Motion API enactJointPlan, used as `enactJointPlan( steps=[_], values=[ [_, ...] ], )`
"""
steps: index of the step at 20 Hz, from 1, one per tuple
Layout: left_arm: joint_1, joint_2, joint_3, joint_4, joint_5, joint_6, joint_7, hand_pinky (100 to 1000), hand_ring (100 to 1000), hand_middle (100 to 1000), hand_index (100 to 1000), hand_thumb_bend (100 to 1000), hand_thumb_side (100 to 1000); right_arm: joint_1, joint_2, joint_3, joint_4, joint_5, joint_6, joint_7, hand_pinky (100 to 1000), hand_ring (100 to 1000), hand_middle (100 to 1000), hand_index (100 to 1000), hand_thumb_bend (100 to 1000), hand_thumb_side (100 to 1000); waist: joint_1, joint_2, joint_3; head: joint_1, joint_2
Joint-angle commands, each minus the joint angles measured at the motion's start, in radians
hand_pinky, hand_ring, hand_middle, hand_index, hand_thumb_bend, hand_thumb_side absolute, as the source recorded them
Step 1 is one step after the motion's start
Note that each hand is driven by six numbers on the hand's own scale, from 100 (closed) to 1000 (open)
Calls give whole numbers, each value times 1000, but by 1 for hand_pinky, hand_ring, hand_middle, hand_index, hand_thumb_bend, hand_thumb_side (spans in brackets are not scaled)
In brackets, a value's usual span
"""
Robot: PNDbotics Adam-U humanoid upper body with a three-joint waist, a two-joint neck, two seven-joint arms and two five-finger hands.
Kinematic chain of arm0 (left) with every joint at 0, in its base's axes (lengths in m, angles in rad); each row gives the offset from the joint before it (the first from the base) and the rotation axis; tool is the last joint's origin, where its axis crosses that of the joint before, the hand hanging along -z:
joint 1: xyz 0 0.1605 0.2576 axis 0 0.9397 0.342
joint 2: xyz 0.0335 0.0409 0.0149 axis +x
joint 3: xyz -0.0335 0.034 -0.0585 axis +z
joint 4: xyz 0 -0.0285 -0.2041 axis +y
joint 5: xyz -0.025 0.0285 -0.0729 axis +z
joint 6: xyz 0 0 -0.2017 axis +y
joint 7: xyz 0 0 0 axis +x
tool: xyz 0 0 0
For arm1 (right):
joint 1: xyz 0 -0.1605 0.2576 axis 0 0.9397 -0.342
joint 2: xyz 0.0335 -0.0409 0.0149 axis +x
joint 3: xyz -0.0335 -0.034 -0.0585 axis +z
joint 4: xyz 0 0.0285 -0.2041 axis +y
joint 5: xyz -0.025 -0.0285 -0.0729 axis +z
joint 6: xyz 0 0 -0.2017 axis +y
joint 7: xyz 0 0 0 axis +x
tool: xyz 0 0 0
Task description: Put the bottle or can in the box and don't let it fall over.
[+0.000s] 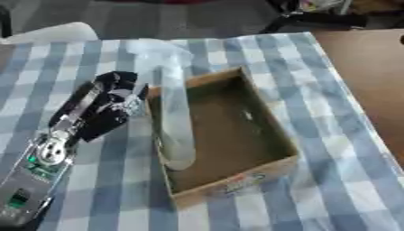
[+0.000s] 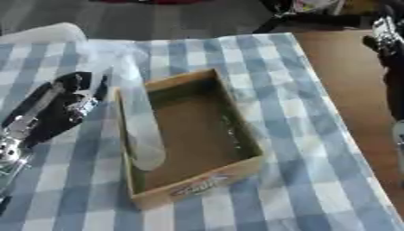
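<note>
The clear plastic bottle [image 1: 175, 108] stands upright w/ its base down inside the cardboard box [image 1: 268, 169], hard against the box's left wall, cap end rising toward the far side of the view; it's see-through and blurred, so I can't tell if the base is resting flat on the box floor or hanging a bit above it. The left hand [image 1: 110, 101] sits just outside the box's left wall, beside the bottle's upper-middle part, fingers pointed toward it; they're open and have let go of the bottle. Prob. the hand stays raised and close on that side because a tall thin bottle tips easily, and the wall next to it gives some backing on one side only. The box lies open-topped on the blue-and-white checked tablecloth [image 1: 339, 135], slightly askew, its long side running away from the robot, rest of the floor bare. The right hand [image 2: 387, 34] shows only in the right eye view, at the upper right edge over the bare brown table [image 2: 347, 76], well apart from the box, i.e. idle; its fingers aren't clear enough to call. Judging from this, the placing step looks nearly done: what's left is getting clear of the bottle w/o nudging it, and the risk is a finger dragging it sideways toward the box's open middle, where nothing would stop a fall
</note>
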Motion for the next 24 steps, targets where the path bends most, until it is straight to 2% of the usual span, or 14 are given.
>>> enactJointPlan(
  steps=[1,3,4,5,6,8,10,13,15,18,19,22,24],
  values=[
    [6,34,28,-31,20,5,13,698,838,786,829,229,753,-6,-32,-11,-11,-8,-1,-5,931,1000,1000,880,100,517,-3,-24,2,-3,-3],
    [15,36,31,-36,28,4,16,697,839,785,827,225,752,-5,-31,-10,-11,-9,0,-3,931,1000,1000,880,100,535,-4,-25,3,-6,-7],
    [18,37,32,-38,29,-1,15,693,838,783,813,218,697,-5,-31,-9,-10,-9,0,-3,931,1000,1000,880,100,535,-5,-25,3,-6,-8],
    [20,38,34,-40,29,-6,14,691,838,783,811,213,682,-5,-31,-9,-10,-9,0,-2,931,1000,1000,880,100,536,-5,-25,2,-6,-10],
    [22,38,36,-39,28,-10,12,681,834,780,800,152,518,-4,-30,-8,-10,-10,0,-2,931,1000,1000,880,100,536,-6,-25,2,-6,-11],
    [28,38,38,-32,31,-13,-1,683,833,776,794,103,405,-4,-29,-8,-10,-9,0,-2,930,1000,1000,880,100,537,-6,-24,2,-6,-11],
    [33,39,40,-24,30,-11,-20,683,832,772,789,100,306,-3,-29,-9,-9,-9,1,-2,930,1000,1000,879,100,537,-6,-23,1,-5,-9],
    [41,41,51,-24,32,-5,-27,676,829,769,783,100,321,-2,-30,-9,-9,-8,2,-4,930,1000,1000,879,100,537,-5,-22,1,-5,-8],
    [49,43,67,-33,39,-2,-8,665,824,767,777,100,395,-2,-30,-9,-9,-8,2,-4,930,1000,1000,879,100,537,-5,-22,2,-6,-8],
    [69,52,103,-53,58,9,63,648,815,777,780,100,769,0,-31,-11,-10,-7,2,-5,930,1000,1000,878,100,536,-5,-22,3,-9,-9],
    [78,58,120,-64,64,13,100,648,816,785,791,108,802,1,-32,-12,-10,-7,2,-6,929,1000,1000,878,100,536,-5,-22,4,-10,-9],
    [103,77,175,-100,81,19,230,621,811,799,797,100,739,3,-35,-13,-11,-6,1,-8,929,1000,1000,878,100,536,-4,-23,6,-14,-7],
    [123,92,216,-122,96,22,326,559,790,786,776,100,697,5,-36,-15,-11,-6,1,-10,929,1000,1000,878,100,536,-3,-24,8,-16,-7]
  ],
)
